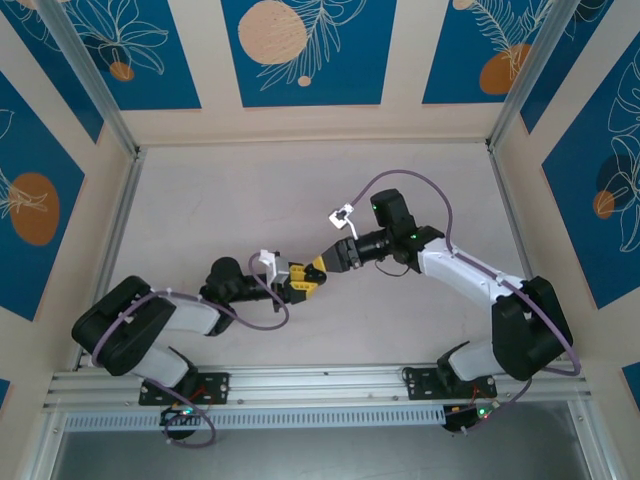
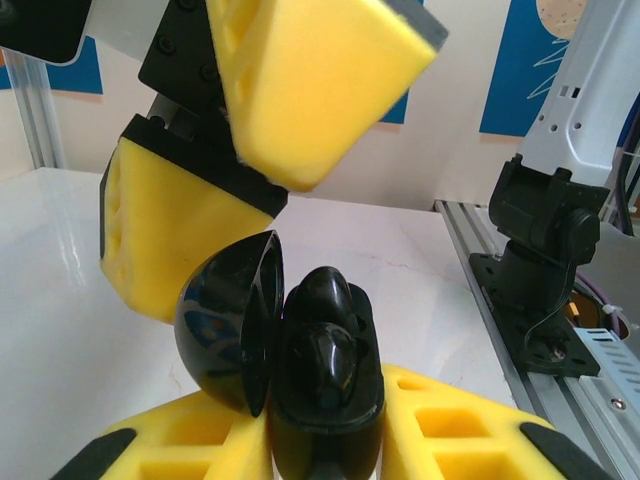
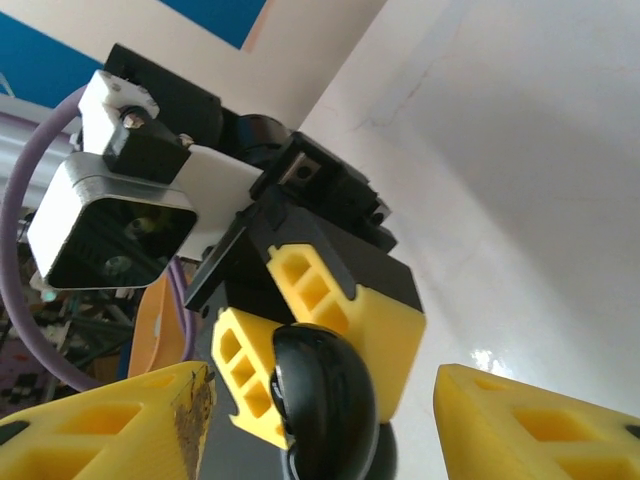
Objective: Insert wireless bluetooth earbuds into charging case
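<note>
A glossy black charging case (image 2: 325, 410) is held upright in the left end effector (image 2: 320, 455). Its domed lid (image 2: 225, 330) is swung open leftward. A black earbud (image 2: 322, 295) is seated inside.

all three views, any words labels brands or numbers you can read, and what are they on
No readable text in any view.
Case: plain glossy black, no brand or marking.
Wall panels: leaf and circle drawings only, no words.
Wrist camera: no label or number legible on its housing.
</note>
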Available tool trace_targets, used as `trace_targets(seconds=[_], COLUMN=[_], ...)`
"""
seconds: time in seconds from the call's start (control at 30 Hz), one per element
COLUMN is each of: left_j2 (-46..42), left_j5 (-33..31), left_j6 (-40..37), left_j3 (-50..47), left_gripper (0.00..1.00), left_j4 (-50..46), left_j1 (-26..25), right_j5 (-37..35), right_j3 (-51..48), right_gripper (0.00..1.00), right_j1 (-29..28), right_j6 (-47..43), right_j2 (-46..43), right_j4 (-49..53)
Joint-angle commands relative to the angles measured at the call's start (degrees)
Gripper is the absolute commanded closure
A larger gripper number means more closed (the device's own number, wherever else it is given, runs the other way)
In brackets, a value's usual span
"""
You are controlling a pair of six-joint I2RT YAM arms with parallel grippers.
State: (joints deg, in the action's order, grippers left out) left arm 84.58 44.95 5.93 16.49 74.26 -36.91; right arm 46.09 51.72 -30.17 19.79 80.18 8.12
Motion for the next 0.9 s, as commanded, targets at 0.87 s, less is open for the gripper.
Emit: trace_targets(seconds=[0.87], left_j2=[-5.3], left_j5=[2.0], left_j6=[-3.3], left_j3=[-1.2], left_gripper=[0.72], left_j4=[-4.9], left_j1=[-0.7], right_j5=[-7.3], right_j3=[-6.0], right_gripper=[0.46], right_j1=[2.7], right_j6=[-36.1], right_j2=[-18.0], right_j4=[7.1])
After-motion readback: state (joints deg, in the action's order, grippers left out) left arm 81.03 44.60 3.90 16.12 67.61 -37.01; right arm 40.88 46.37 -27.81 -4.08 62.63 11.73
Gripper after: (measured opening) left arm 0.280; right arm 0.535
